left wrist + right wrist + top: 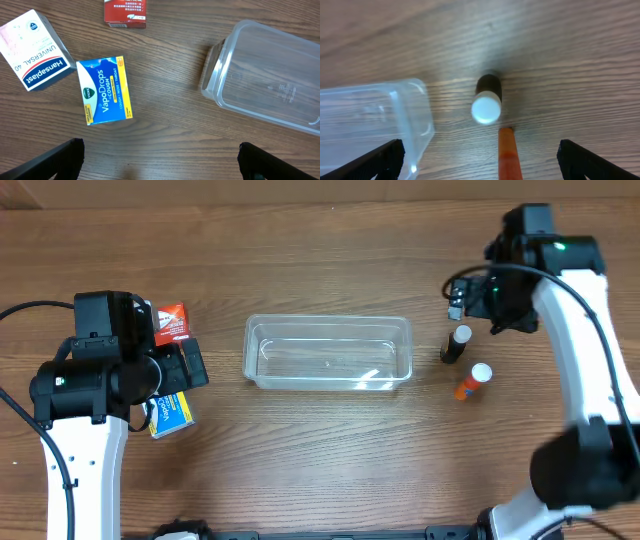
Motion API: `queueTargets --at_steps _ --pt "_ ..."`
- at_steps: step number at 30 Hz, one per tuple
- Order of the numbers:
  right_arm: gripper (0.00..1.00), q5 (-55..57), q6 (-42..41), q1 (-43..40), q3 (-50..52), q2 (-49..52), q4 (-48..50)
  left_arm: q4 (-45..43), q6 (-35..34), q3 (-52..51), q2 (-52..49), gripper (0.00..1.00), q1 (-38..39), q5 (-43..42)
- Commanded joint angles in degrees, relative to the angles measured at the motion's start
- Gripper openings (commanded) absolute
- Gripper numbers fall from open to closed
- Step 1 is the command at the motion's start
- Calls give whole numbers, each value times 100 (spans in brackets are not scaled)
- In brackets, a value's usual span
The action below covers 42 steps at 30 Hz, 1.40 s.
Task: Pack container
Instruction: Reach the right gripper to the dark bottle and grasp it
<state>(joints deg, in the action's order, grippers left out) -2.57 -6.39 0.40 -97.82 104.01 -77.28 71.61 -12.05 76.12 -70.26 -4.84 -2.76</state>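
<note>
The clear plastic container (328, 319) stands empty in the middle of the table. It also shows in the left wrist view (220, 65) and in the right wrist view (415, 100). My left gripper (188, 366) is open and empty left of the container, above bare wood (160, 160). My right gripper (470, 298) is open and empty to the container's right (480, 160), above a dark bottle with a white cap (486, 102) and an orange bottle (507, 152).
A blue and yellow VapoDrops box (105, 90), a white and blue Hansaplast box (35, 52) and a red box (125, 12) lie left of the container. The dark bottle (456, 345) and the orange bottle (474, 380) sit right of it.
</note>
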Motion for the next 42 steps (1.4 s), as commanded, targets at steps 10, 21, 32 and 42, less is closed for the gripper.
queueTargets --at_steps 10,21,32,42 --pt "100 33 -92 -15 -76 1141 4 11 24 144 2 100 37 81" --pt "55 33 -90 -15 -76 1176 -111 13 24 144 2 100 37 79" --pt "33 35 -90 -15 -76 1176 -125 11 24 144 2 100 37 79" --pt "7 164 -90 -9 -321 1132 -92 9 24 144 2 100 37 79"
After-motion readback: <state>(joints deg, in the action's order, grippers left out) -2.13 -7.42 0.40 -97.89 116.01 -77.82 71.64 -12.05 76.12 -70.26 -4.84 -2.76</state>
